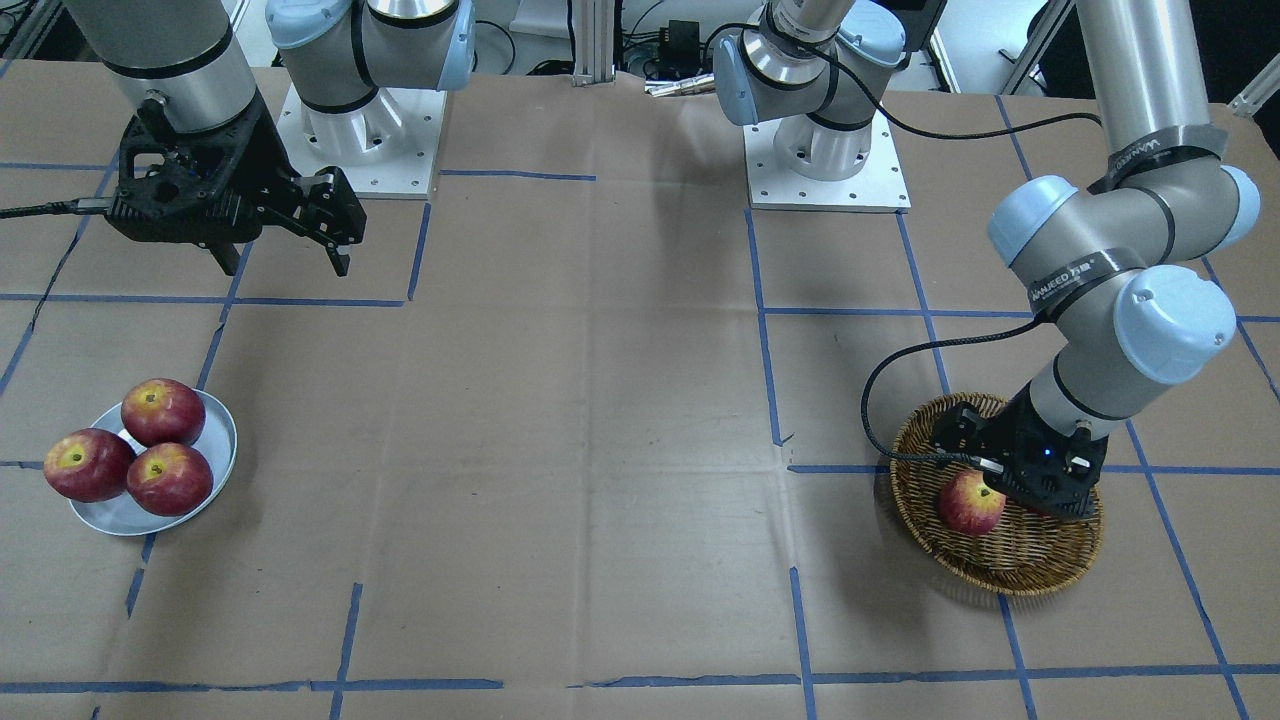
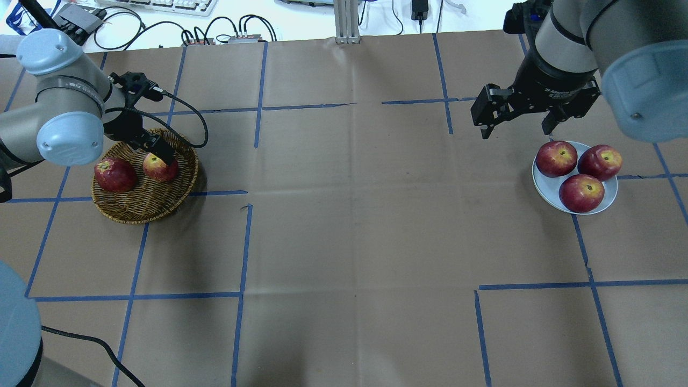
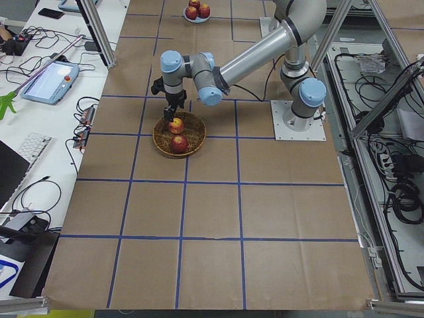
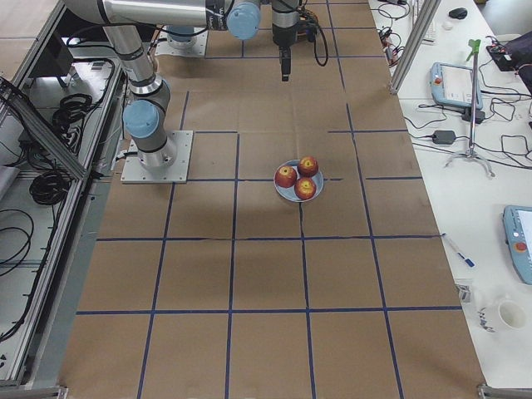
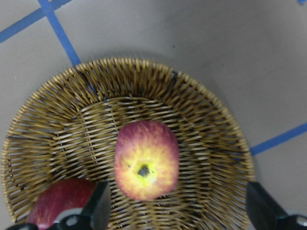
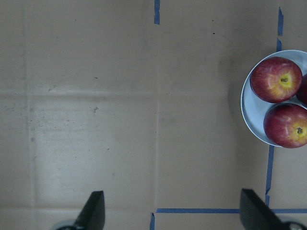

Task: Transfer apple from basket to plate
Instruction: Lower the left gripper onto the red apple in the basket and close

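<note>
The left gripper [image 5: 177, 206], spread wide and empty, is held over the apple [image 5: 146, 160], which may be rolled off the plate [image 2: 542, 185], already crowded by 3 apples [image 2: 581, 192].

Robot lab: teach pendants [image 3: 48, 79], cable-strewn benches [image 4: 482, 199].

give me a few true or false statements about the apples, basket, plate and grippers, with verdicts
1. The plate holds three apples. True.
2. The basket holds just one apple. False: it holds two, the paler apple and a dark red apple.
3. The left gripper is open above the paler apple. True.
4. The right gripper is gripping an apple. False: it is open and empty, above the table beside the plate.
</note>
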You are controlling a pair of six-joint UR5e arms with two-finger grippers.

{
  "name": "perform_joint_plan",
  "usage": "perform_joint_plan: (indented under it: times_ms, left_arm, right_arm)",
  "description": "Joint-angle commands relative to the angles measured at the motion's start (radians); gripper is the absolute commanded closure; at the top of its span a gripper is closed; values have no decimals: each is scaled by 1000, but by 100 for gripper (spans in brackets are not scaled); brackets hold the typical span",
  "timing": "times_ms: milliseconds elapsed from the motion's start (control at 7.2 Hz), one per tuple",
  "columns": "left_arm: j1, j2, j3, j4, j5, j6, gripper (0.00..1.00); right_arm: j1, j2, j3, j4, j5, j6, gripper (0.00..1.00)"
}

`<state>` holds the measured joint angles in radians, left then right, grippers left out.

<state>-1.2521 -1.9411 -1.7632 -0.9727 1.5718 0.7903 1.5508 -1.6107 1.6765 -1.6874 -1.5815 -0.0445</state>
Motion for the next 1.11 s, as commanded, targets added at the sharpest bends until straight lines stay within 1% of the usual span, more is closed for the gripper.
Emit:
perform_joint_plan:
  times_ms: [0, 278, 417, 556, 694, 833, 972]
  left_arm:
    - [8, -50, 1, 15, -1, 13, 1]
    - [10, -87, -16, 15, -1, 46, 1]
    - [20, -94, -7, 15, -1, 44, 12]
    - [22, -99, -4, 15, 7, 50, 41]
    - [22, -98, -1, 15, 10, 49, 65]
    - [19, -81, -1, 15, 8, 41, 69]
    - [2, -46, 14, 12, 14, 35, 69]
  right_arm:
    - [0, 0, 0, 0, 0, 0, 0]
    - [0, 0, 0, 0, 0, 0, 0]
    - [0, 0, -1, -1, 0, 0, 0]
    - [0, 0, -1, -1, 0, 0, 0]
    - [0, 2, -1, -1, 0, 0, 0]
    - [0, 0, -1, -1, 0, 0, 0]
    - [0, 2, -1, -1, 0, 0, 0]
